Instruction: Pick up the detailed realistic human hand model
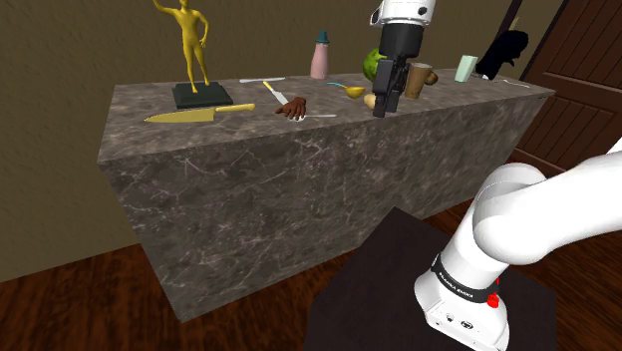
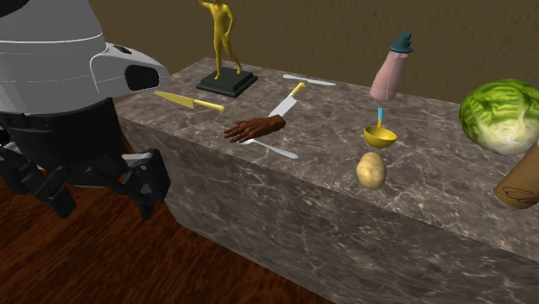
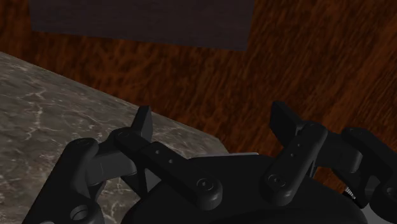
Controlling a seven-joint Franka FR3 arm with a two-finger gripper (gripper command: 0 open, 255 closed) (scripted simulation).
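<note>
A brown hand model (image 1: 293, 108) is laid on a marbled counter (image 1: 199, 170), just beside a knife (image 2: 282, 105). The black gripper (image 1: 386, 105) is spread wide, well away; the knife could be nudged or clamped instead.

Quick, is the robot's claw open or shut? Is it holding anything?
Gripper: open, holding nothing. The hand model lies apart from it.
</note>
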